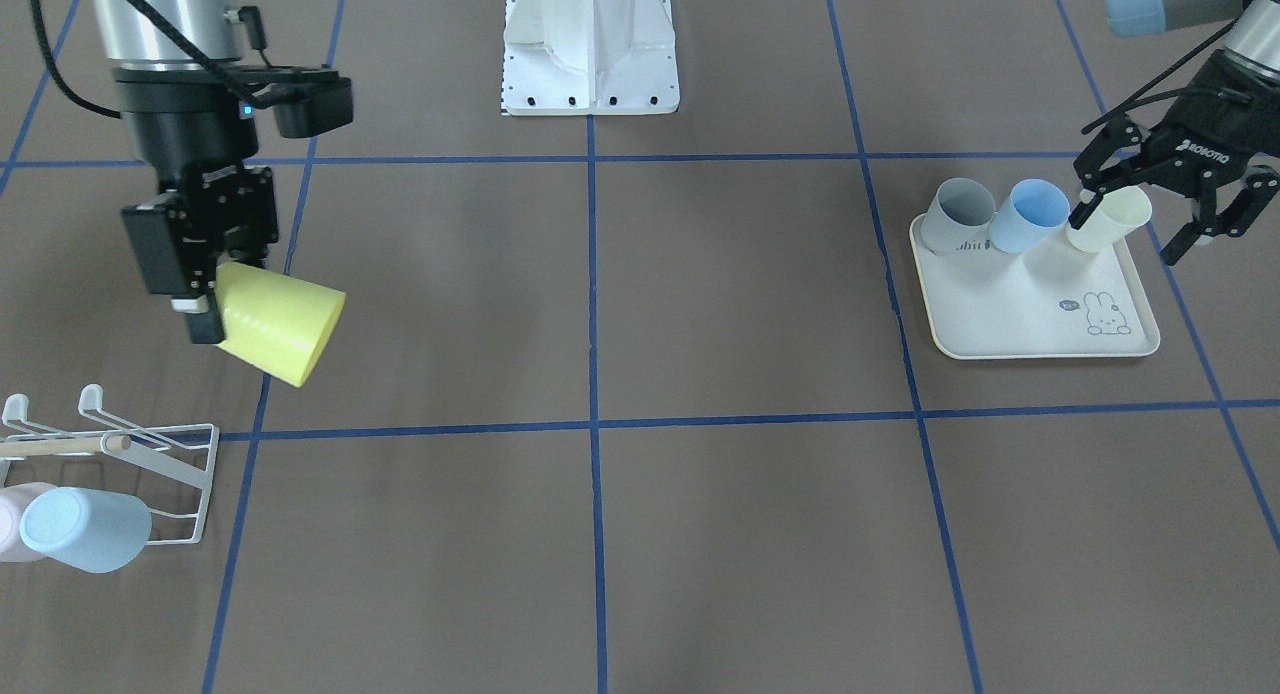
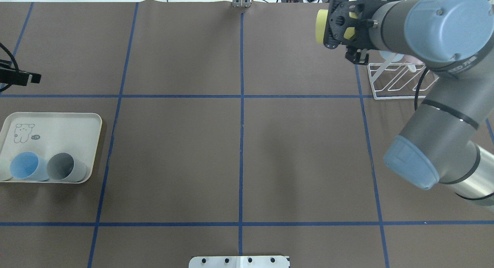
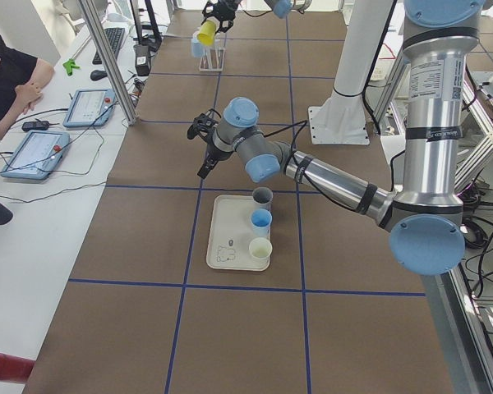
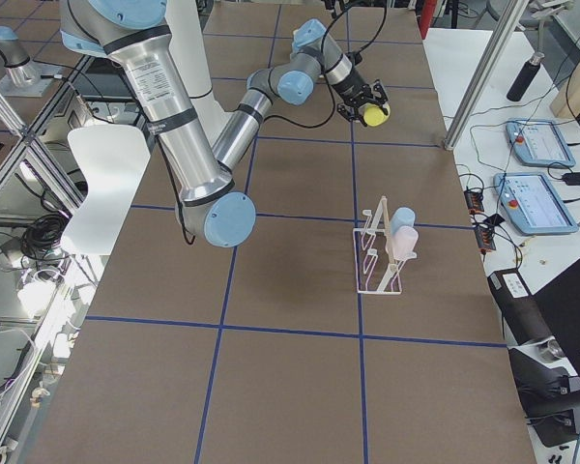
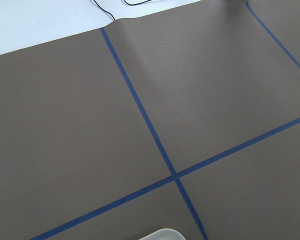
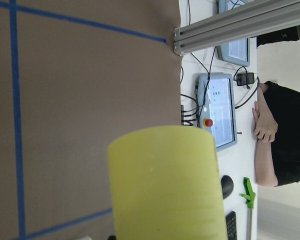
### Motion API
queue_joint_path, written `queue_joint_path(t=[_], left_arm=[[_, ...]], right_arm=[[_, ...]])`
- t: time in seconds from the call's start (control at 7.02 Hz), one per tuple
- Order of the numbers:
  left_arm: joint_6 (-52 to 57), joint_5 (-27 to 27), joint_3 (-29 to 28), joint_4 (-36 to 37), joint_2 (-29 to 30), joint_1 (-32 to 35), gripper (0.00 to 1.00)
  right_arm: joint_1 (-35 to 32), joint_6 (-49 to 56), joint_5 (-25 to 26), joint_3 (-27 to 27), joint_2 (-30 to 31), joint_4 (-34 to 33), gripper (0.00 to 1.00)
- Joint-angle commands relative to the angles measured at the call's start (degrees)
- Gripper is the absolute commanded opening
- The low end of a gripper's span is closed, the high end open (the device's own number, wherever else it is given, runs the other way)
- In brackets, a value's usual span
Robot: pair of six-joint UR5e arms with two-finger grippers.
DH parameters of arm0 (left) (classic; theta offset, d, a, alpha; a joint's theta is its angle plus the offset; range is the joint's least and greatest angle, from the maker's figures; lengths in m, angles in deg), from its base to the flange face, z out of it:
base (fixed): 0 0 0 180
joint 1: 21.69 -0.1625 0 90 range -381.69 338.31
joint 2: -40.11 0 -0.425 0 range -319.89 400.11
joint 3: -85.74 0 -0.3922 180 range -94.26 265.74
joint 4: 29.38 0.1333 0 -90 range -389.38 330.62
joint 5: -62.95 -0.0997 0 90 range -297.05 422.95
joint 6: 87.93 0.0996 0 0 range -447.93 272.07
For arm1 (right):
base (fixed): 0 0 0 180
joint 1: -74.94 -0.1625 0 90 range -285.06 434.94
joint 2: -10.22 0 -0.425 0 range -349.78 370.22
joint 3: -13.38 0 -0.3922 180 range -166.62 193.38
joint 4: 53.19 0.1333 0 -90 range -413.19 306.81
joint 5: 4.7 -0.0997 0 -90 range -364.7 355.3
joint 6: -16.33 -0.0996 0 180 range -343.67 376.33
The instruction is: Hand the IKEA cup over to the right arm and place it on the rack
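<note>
Rack (image 2: 390, 82) partly hidden by right arm (image 2: 440, 121), ovhd.

Open table (image 1: 750, 304) between rack (image 1: 120, 444) and tray (image 1: 1010, 314), blue cup (image 1: 85, 529), pink cup (image 1: 12, 519) crowding rack's operator side

You will find the pink cup (image 1: 10, 519) and the rack (image 1: 70, 446) cut off at the front view's left edge; overhead, the right arm (image 2: 444, 121) covers much of that rack.
</note>
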Motion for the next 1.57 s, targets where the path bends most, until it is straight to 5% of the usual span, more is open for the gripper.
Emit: queue_joint_path(t=[0.0,0.43,0.85,1.42], left_arm=[[1.4,1.1,0.0,-0.1,-0.9,1.1,1.0],[1.4,1.1,0.1,-0.2,-1.0,1.1,1.0],[1.3,1.1,0.0,-0.3,-1.0,1.1,1.0],[1.2,1.0,-0.5,-0.6,-1.0,1.1,1.0]], right_arm=[[-4.8,18.8,4.8,-1.8,6.0,-2.8,0.21],[-14.7,42.4,4.7,1.9,8.5,-2.7,0.27],[-16.2,46.1,4.4,14.6,11.9,16.0,0.25],[-16.6,52.2,4.6,20.5,12.3,18.3,0.28]])
